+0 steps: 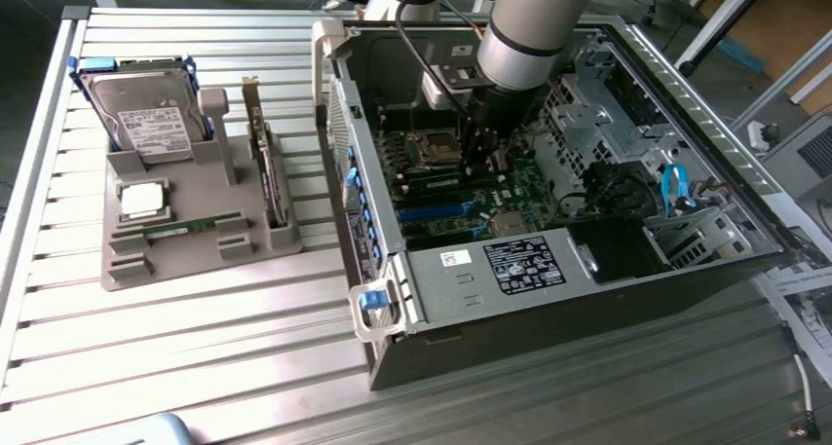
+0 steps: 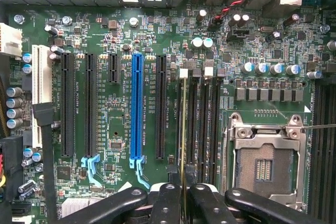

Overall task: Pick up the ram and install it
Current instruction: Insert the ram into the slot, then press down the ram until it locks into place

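In the wrist view the ram (image 2: 182, 129) shows edge-on as a thin pale line, clamped between the black fingers (image 2: 166, 203) of my gripper (image 2: 182, 205). It runs along the first of the black memory slots (image 2: 195, 129), in line with the white latch (image 2: 183, 73) at that slot's far end. Whether it touches the slot I cannot tell. In the exterior view my gripper (image 1: 484, 161) hangs inside the open computer case (image 1: 390, 299), low over the green motherboard (image 1: 520, 197) beside the processor socket (image 1: 434, 148).
A grey tray (image 1: 195, 255) at the exterior view's left holds a hard drive (image 1: 150, 114), a silver processor chip (image 1: 143, 200), an upright expansion card (image 1: 267, 163) and a thin green strip (image 1: 175, 228). A blue slot (image 2: 137, 106) and the empty socket (image 2: 262, 169) flank the memory slots.
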`<action>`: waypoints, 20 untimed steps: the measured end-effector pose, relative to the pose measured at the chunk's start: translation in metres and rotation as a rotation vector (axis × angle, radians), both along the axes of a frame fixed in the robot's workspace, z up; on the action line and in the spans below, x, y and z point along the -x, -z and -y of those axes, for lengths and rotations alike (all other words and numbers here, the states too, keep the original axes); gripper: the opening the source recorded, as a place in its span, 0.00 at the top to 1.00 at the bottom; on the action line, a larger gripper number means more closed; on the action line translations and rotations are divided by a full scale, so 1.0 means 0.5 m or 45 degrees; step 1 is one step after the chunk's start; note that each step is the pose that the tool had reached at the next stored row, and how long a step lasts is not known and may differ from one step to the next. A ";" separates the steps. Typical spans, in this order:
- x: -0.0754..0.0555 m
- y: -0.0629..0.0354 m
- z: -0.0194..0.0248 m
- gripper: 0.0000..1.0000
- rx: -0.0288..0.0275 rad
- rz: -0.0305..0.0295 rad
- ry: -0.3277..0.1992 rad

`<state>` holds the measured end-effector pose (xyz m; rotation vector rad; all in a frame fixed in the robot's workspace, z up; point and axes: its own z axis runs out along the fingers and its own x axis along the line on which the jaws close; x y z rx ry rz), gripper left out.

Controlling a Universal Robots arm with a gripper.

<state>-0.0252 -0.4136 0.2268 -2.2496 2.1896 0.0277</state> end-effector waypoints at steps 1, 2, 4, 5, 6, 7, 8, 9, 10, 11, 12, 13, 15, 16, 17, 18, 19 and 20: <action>0.000 0.000 0.0000 0.87 -0.0002 0.0001 -0.003; 0.001 0.000 -0.0001 0.87 -0.0003 0.0003 -0.005; 0.002 -0.004 -0.0004 0.87 -0.0014 0.0016 -0.005; 0.002 -0.010 -0.0002 0.87 0.0004 0.0013 -0.006; 0.002 -0.014 0.0000 0.87 0.0015 0.0012 -0.006; 0.002 -0.017 0.0000 0.87 0.0016 0.0013 -0.006; 0.002 -0.017 -0.0001 0.87 0.0013 0.0014 -0.006; 0.002 -0.017 -0.0001 0.87 0.0015 0.0014 -0.006; 0.002 -0.017 0.0000 0.87 0.0015 0.0014 -0.006; 0.002 -0.017 0.0000 0.87 0.0016 0.0013 -0.006; 0.002 -0.018 0.0000 0.87 0.0017 0.0012 -0.006; 0.002 -0.018 0.0000 0.87 0.0017 0.0013 -0.006; 0.002 -0.018 0.0000 0.87 0.0018 0.0012 -0.007; 0.002 -0.018 0.0000 0.87 0.0019 0.0011 -0.008; 0.002 -0.017 0.0000 0.87 0.0019 0.0012 -0.009; 0.002 -0.017 0.0000 0.87 0.0018 0.0012 -0.010; 0.002 -0.017 0.0000 0.87 0.0017 0.0013 -0.010; 0.002 -0.017 0.0000 0.87 0.0018 0.0012 -0.010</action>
